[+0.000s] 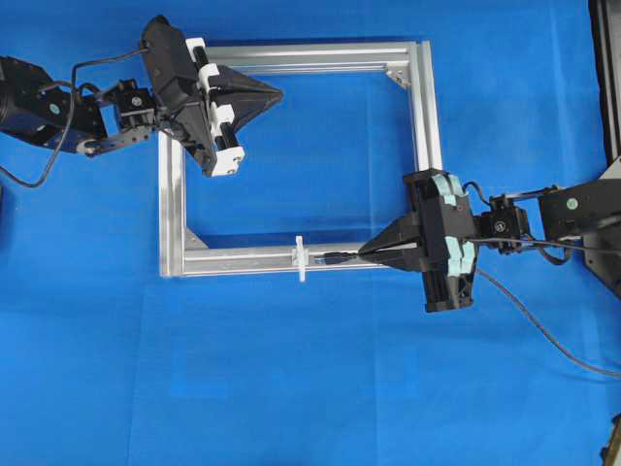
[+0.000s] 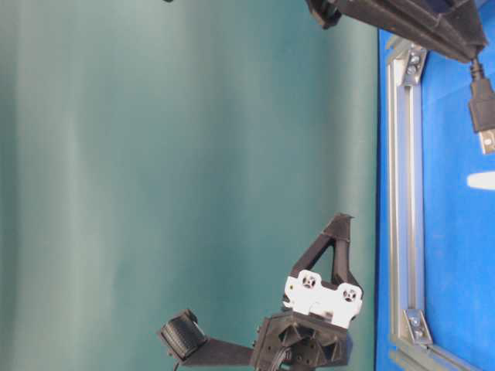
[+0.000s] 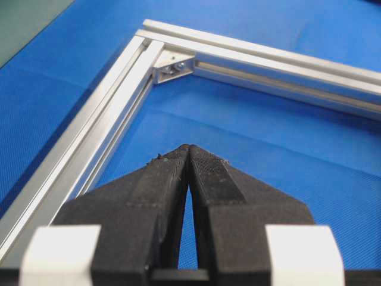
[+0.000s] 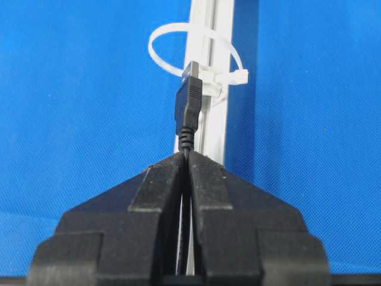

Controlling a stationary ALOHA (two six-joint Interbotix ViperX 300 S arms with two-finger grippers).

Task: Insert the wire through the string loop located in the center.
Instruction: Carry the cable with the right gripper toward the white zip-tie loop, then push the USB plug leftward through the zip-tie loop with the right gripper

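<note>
One blue desk [image 1: 310, 388] is seen, carrying one square aluminium frame [image 1: 426, 116]. Two grippers are counted. The left gripper [image 1: 277, 95], over the frame's far bar, is closed on nothing. The right gripper [image 1: 365, 253] is clamped on the one wire [image 4: 188, 113] just behind its plug, held above the frame's near bar, near the one string loop [image 4: 172, 59].

No readable text, label, brand, number or sign anywhere in these views.
</note>
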